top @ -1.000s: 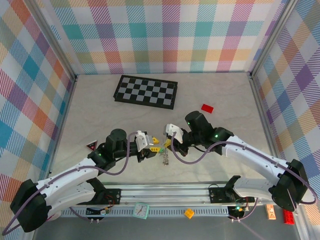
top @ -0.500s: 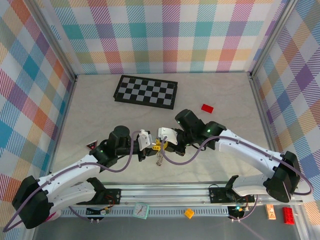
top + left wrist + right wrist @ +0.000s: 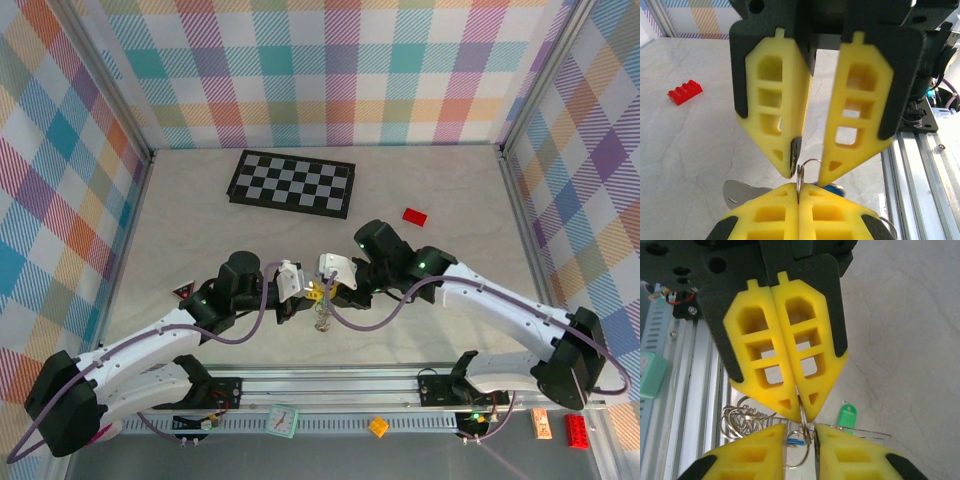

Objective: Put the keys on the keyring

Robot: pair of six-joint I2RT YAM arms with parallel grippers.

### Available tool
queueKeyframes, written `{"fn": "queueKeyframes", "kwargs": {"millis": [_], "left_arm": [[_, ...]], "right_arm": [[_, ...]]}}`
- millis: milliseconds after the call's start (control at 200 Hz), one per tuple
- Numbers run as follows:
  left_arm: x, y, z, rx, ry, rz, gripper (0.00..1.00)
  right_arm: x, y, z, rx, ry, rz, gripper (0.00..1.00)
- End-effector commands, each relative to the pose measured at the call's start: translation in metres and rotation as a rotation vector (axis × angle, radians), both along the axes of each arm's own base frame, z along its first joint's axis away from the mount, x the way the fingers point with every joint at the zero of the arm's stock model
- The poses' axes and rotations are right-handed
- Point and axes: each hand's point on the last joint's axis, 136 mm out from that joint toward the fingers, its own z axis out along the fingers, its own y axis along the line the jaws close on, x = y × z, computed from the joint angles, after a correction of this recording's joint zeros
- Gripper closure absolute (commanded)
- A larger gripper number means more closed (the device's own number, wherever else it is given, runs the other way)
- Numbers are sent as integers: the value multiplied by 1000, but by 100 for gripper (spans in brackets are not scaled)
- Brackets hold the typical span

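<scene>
Left jaws clenched on keyring [image 3: 799,174], holding it off surface [image 3: 700,150] for threading; right jaws slightly parted around wire, grip released; green key [image 3: 846,416] near, threading unclear

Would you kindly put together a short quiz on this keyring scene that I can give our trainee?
1. True or false: the left gripper is shut on the wire of the keyring.
2. The right gripper has its fingers: A) pressed tight together; B) apart, with the ring wire between them; C) clamped on the red brick.
3. In the right wrist view, what colour is the head of the key to the right of the fingertips?

Key: 1 true; 2 B; 3 green.
</scene>
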Motion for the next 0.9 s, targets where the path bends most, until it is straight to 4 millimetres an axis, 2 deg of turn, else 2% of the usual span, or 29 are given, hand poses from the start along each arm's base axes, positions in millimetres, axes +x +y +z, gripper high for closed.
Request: {"fn": "queueKeyframes", "kwargs": {"millis": [0,105,315,895], "left_arm": [[-5,-4,21,-106,-39,-22,100],[-6,-5,26,-167,-36,-23,100],[-6,-4,26,-214,-30,-14,100],[-3,0,27,-232,-55,21,100]], "right_arm": [[2,0,21,158,45,-49,76],[2,-2,18,216,79,-82,73],[-2,0,9,261,127,-94,73],[-8,-9,-1,215,189,-133,92]]}}
